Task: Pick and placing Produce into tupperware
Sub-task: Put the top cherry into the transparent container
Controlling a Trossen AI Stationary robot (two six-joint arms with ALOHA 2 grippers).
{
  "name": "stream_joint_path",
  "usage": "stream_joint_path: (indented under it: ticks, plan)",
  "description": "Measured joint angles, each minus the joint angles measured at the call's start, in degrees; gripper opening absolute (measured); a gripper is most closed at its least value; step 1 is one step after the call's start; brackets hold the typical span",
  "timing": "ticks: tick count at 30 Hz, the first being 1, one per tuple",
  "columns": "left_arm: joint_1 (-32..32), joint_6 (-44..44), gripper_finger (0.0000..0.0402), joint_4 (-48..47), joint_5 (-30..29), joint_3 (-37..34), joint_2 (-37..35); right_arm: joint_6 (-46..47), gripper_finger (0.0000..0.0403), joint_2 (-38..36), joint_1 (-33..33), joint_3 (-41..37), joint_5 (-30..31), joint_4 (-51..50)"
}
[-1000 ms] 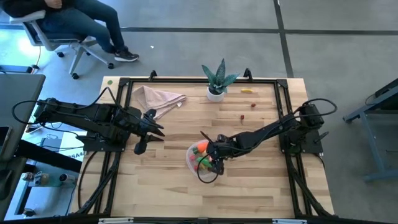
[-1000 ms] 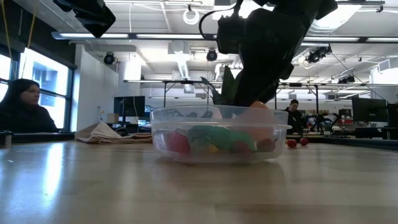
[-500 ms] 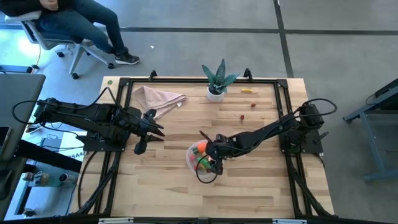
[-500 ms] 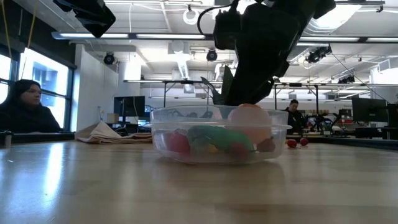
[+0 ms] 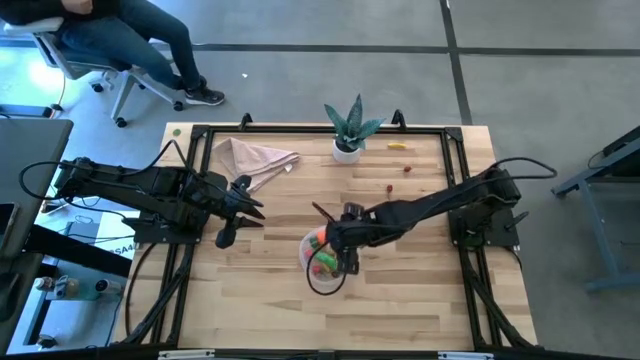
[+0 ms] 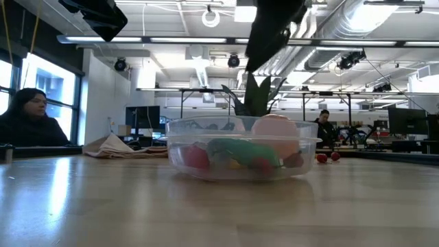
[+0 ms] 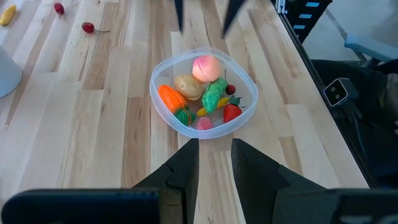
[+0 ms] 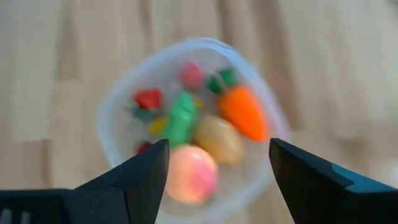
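The clear round tub (image 5: 322, 262) (image 6: 240, 147) (image 7: 202, 93) (image 8: 186, 130) stands on the table near its middle. It holds a pink peach (image 7: 206, 67) (image 8: 191, 176), an orange carrot (image 7: 170, 98) (image 8: 244, 112), a green cucumber (image 7: 214, 94), a tan piece and small red pieces. My right gripper (image 5: 343, 255) (image 8: 217, 146) hangs open above the tub, clear of it. My left gripper (image 5: 238, 210) (image 7: 215, 165) waits mostly shut toward the table's left, pointing at the tub. A yellow banana (image 5: 397, 146) and two red pieces (image 5: 408, 168) (image 5: 388, 186) lie far right.
A green spiky plant in a white pot (image 5: 348, 130) stands at the far edge. A beige napkin (image 5: 255, 160) lies far left. A black frame rail (image 5: 300, 128) borders the table. Bare wood lies near the tub on the near side. A person sits beyond the table's left (image 6: 24, 116).
The right gripper has risen from the tub's rim to well above it and shifted slightly toward the table's left. The pink peach has stayed among the other pieces in the tub. The left arm has kept still.
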Motion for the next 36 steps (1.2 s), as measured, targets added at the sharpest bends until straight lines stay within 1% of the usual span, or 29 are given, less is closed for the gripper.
stream_joint_path:
  ticks: [3, 5, 7, 10, 11, 12, 14, 17, 18, 20, 24, 28, 30, 32, 34, 36]
  plan:
    - [0.0, 0.0, 0.0083, 0.0, 0.0, 0.0, 0.0, 1.0, 0.0268, 0.0, 0.0, 6.0, 6.1, -11.8]
    - [0.0, 0.0, 0.0083, 0.0, 0.0, 0.0, 0.0, 3.9, 0.0268, 0.0, 0.0, 9.6, 10.8, -20.4]
    - [0.0, 0.0, 0.0083, 0.0, 0.0, 0.0, 0.0, 8.5, 0.0268, 0.0, -0.3, 13.1, 14.9, -29.7]
    - [0.0, 0.0, 0.0083, 0.0, 0.0, 0.0, 0.0, 17.8, 0.0268, 0.0, -1.1, 17.4, 18.6, -42.1]
    - [0.0, 0.0, 0.0083, 0.0, 0.0, 0.0, 0.0, 20.6, 0.0268, -0.1, -1.4, 18.2, 19.8, -43.6]
    - [0.0, 0.0, 0.0083, 0.0, 0.0, 0.0, 0.0, 21.7, 0.0268, -0.8, -1.8, 18.2, 20.7, -43.1]
    - [0.0, 0.0, 0.0083, 0.0, 0.0, 0.0, 0.0, 22.1, 0.0268, -3.0, -2.7, 17.3, 20.1, -40.2]
    - [0.0, 0.0, 0.0083, 0.0, 0.0, 0.0, 0.0, 25.3, 0.0268, -5.0, -5.2, 16.4, 20.7, -42.9]
    - [0.0, 0.0, 0.0083, 0.1, 0.0, 0.0, 0.0, 26.2, 0.0268, -5.8, -6.1, 15.2, 21.9, -43.1]
    - [0.0, 0.0, 0.0083, 0.0, 0.0, 0.0, 0.0, 25.8, 0.0268, -8.5, -8.6, 11.9, 22.1, -41.5]
    - [0.0, 0.0, 0.0083, 0.0, 0.0, 0.0, 0.0, 26.1, 0.0268, -14.1, -15.6, 5.3, 20.4, -41.4]
    - [0.0, 0.0, 0.0083, 0.0, 0.0, 0.0, 0.0, 25.2, 0.0268, -19.5, -24.1, -1.8, 19.3, -39.3]
    - [0.0, 0.0, 0.0083, 0.0, 0.0, 0.0, 0.0, 21.8, 0.0268, -21.3, -28.3, -4.9, 16.8, -36.5]
    - [0.0, 0.0, 0.0083, 0.0, 0.0, 0.0, 0.0, 18.3, 0.0268, -22.3, -32.1, -8.0, 12.8, -32.0]
    - [0.0, 0.0, 0.0083, 0.0, 0.0, 0.0, 0.0, 18.1, 0.0268, -23.5, -35.5, -10.8, 8.0, -26.7]
    - [0.0, 0.0, 0.0083, 0.0, 0.0, 0.0, 0.0, 20.5, 0.0268, -23.6, -38.4, -13.8, 2.6, -21.5]
